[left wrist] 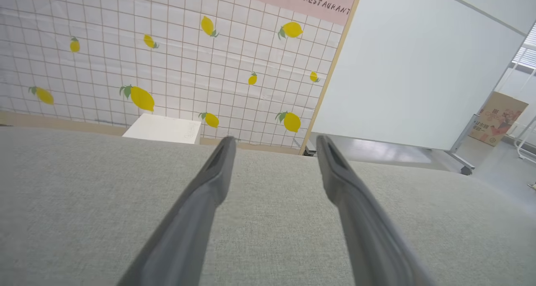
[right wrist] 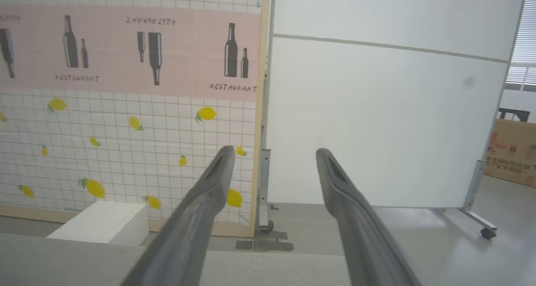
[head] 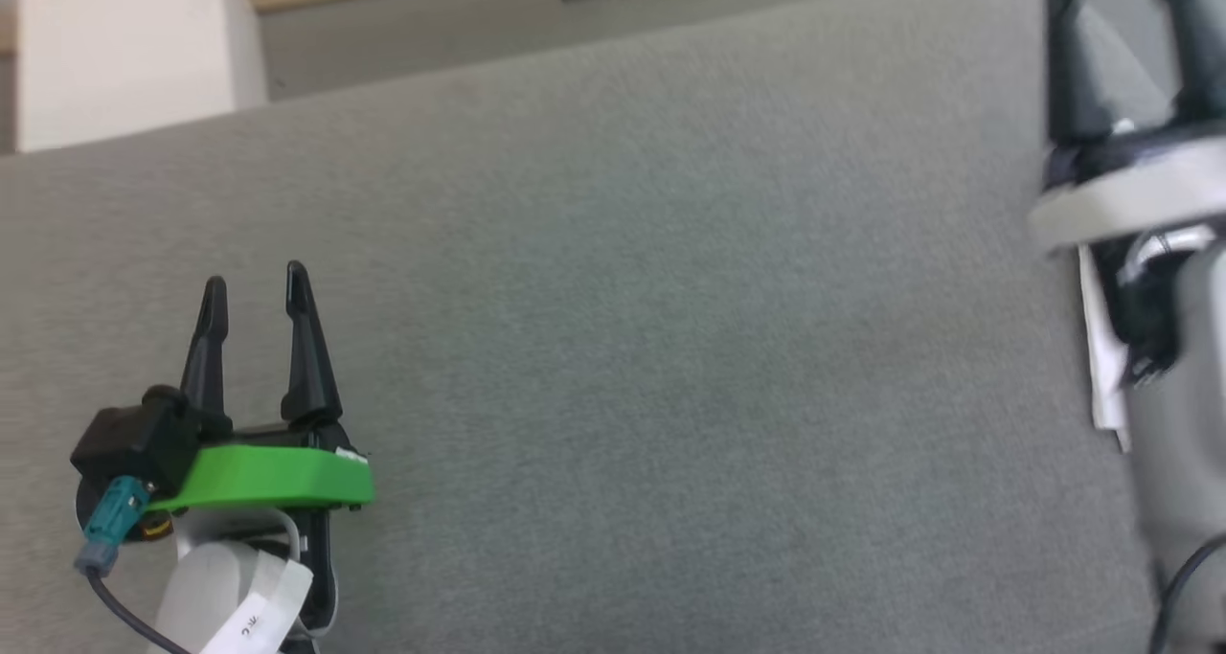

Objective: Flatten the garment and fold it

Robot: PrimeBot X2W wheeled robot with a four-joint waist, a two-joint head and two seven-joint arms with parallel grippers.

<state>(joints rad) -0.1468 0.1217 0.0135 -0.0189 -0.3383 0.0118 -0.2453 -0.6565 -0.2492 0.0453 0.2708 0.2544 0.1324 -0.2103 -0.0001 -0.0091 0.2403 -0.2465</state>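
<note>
So: box (left wrist: 163, 129), white and rigid, stands on the floor just past the far edge of the grey cloth surface (head: 670, 348), against the wall base. Its faces look closed, so I can't tell the contents. Carton (right wrist: 513, 152) sits well apart from the box, beyond the white panel (right wrist: 377, 122), and I can't tell what's in it either.

Left gripper (head: 254, 279) is over the surface on the near side of the box, fingers spread and grasping nothing. Right gripper (right wrist: 275, 151) is raised, pointing between box and panel, released and empty.

Behind the box is a lemon-print tile wall (left wrist: 167, 60) with a pink "RESTAURANT" band (right wrist: 125, 51) above it. Can't tell where the garment is.
</note>
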